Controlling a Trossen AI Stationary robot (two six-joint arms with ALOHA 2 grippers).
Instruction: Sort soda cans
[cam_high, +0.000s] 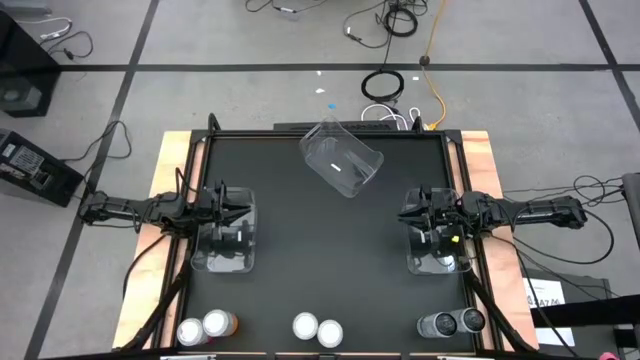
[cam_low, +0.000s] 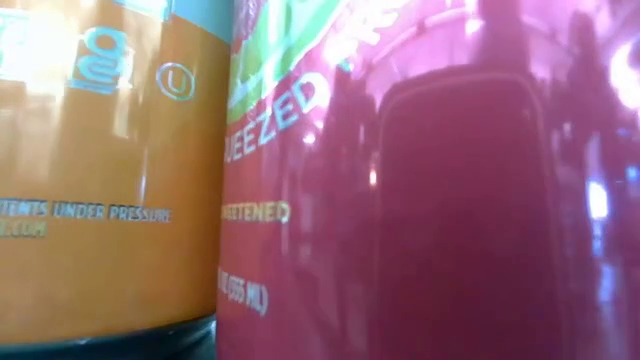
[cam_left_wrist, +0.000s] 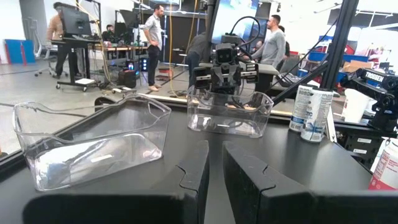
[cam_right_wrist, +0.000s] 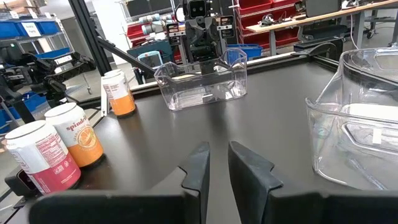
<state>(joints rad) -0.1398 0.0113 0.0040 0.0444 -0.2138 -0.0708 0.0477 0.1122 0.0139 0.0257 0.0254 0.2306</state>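
From above, six cans line the table's near edge in three pairs: one orange-sided and one pink-sided can nearest the left gripper (cam_high: 243, 207), two white-topped cans (cam_high: 317, 328) midway, two dark cans (cam_high: 451, 323) nearest the right gripper (cam_high: 408, 213). Three clear bins show: one under each gripper, one tilted bin (cam_high: 341, 159) beyond them. The low view adds only labels: an orange can (cam_low: 105, 170) touching a red can (cam_low: 430, 190). Each wrist view shows its own fingers slightly parted, gripping nothing, facing the opposite arm
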